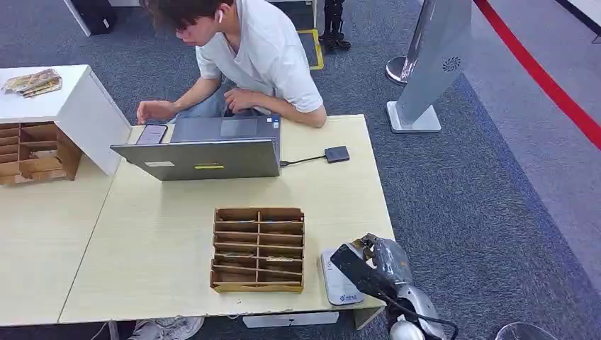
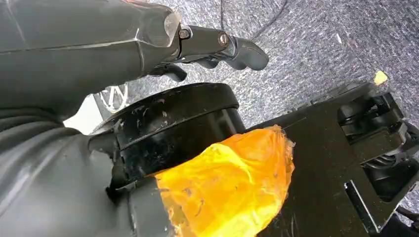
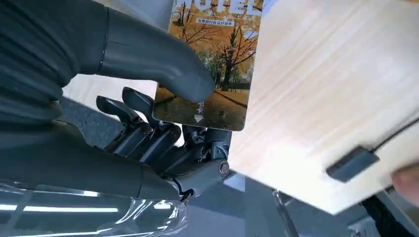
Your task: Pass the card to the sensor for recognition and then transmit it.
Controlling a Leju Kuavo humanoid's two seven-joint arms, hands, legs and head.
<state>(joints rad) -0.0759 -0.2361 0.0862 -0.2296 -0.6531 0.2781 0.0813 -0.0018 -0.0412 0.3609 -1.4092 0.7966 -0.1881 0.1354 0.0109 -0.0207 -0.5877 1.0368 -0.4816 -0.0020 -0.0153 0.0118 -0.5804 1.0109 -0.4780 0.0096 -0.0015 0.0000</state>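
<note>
The card (image 3: 207, 64), printed with an autumn tree scene, is pinched in the right robot hand (image 3: 163, 123) — the thick grey thumb presses on its printed face while the darker fingers (image 3: 143, 133) curl behind it. In the head view that right robot hand (image 1: 368, 265) sits at the near right corner of the bench (image 1: 177, 234), holding the card, seen there as a small brownish strip at the fingertips, over the white sensor (image 1: 339, 283) that lies flat by the bench edge; whether card and sensor touch cannot be told. Just left of the sensor stands a brown slotted card rack (image 1: 259, 249). Farther back on the bench is an open grey laptop (image 1: 205, 149), with a cable running from its right side to a small dark box (image 1: 336, 154). A person (image 1: 248, 57) in a white shirt sits behind the laptop, one hand beside a phone (image 1: 151, 134). At the far left, a white cabinet (image 1: 78, 106) and a second wooden rack (image 1: 32, 152). The left robot hand (image 2: 217, 49) hangs above grey carpet (image 2: 316, 44) — its dark fingers (image 2: 237, 49) are extended with nothing in them.
</note>
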